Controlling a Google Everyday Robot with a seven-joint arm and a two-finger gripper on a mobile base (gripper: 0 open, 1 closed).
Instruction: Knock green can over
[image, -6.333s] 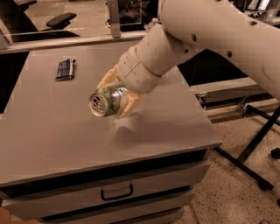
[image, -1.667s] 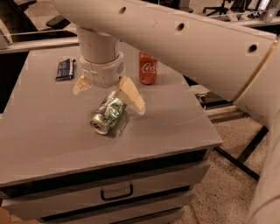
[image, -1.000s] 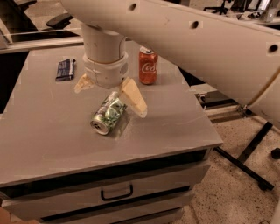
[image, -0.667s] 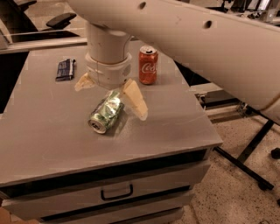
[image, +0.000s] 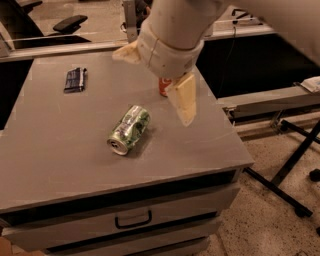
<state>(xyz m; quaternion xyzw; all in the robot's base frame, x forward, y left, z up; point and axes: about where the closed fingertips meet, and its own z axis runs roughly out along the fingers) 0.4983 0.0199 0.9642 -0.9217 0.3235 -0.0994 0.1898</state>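
Note:
The green can (image: 129, 129) lies on its side in the middle of the grey table (image: 60, 150), its silver top facing the front left. My gripper (image: 156, 79) hangs well above the table, up and to the right of the can, clear of it. Its two cream fingers (image: 183, 99) are spread wide apart and hold nothing. The wrist and arm fill the top of the view.
A red Coca-Cola can (image: 164, 86) stands behind the gripper, mostly hidden by it. A dark flat packet (image: 75, 80) lies at the table's back left. The table has a front drawer with a handle (image: 133, 219). Black stand legs (image: 292, 165) are on the floor to the right.
The gripper has lifted up and away toward the camera, leaving the green can lying on the table. The can has rolled slightly to the right since a second ago.

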